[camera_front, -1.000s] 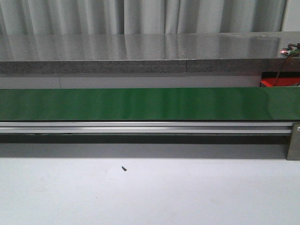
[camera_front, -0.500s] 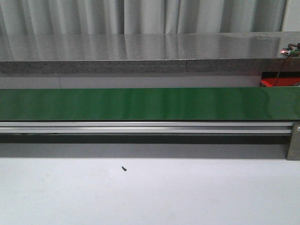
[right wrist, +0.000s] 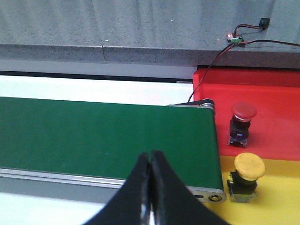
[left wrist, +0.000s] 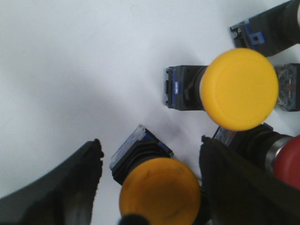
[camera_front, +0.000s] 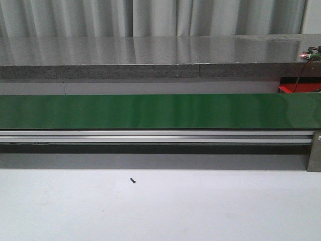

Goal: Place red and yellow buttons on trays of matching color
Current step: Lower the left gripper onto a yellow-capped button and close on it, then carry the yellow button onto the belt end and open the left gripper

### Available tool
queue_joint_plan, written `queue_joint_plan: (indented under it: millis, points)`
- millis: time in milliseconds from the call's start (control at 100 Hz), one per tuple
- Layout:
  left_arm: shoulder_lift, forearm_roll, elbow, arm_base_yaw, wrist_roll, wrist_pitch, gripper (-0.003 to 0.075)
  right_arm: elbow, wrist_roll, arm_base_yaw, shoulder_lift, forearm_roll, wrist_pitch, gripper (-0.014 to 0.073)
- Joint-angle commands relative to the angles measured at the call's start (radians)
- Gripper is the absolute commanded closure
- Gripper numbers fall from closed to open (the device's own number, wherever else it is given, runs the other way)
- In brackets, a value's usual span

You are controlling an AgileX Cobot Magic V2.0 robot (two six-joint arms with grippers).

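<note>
Left wrist view: the left arm's black fingers (left wrist: 150, 187) stand wide, straddling without touching a yellow mushroom-head push button with a black plastic body (left wrist: 157, 190) on the white bench (left wrist: 70, 70). Probably light, rigid; the smooth domed cap looks slippery, the squarish body grips better. Right fingers (right wrist: 150, 187): closed, empty.

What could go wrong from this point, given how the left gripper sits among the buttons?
1. The open left gripper straddles a yellow button, but its right finger sits tight against a red button; closing may shove or pinch that one.
2. Another yellow button lies close by and could get knocked when the held one is lifted.
3. The green belt ends beside both trays, so a button could land on the wrong colour.
</note>
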Motion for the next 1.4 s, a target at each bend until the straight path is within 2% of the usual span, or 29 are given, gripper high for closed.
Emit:
queue_joint_plan:
  millis: [0, 80, 150, 520, 680, 1040, 1390]
  points:
    - [-0.055, -0.007, -0.029, 0.002, -0.011, -0.019, 0.0416, -0.028, -0.002, 0.000, -0.001, 0.015, -0.072, 0.0715]
    - [-0.055, -0.007, -0.029, 0.002, -0.011, -0.019, 0.0514, -0.028, -0.002, 0.000, -0.001, 0.015, -0.072, 0.0715]
    - [-0.055, -0.007, -0.029, 0.002, -0.011, -0.017, 0.0559, -0.028, -0.002, 0.000, -0.001, 0.015, -0.072, 0.0715]
    - [-0.186, 0.002, -0.029, 0.043, -0.007, 0.041, 0.0563, -0.028, -0.002, 0.000, -0.001, 0.016, -0.073, 0.0715]
    - [-0.265, 0.002, -0.029, 0.045, 0.058, 0.075, 0.0563, -0.028, -0.002, 0.000, -0.001, 0.016, -0.073, 0.0715]
    - [-0.329, -0.037, -0.029, -0.108, 0.148, 0.114, 0.0563, -0.028, -0.002, 0.000, -0.001, 0.024, -0.072, 0.0715]
    - [-0.312, -0.026, -0.025, -0.283, 0.147, 0.108, 0.0563, -0.028, -0.002, 0.000, -0.001, 0.036, -0.070, 0.0715]
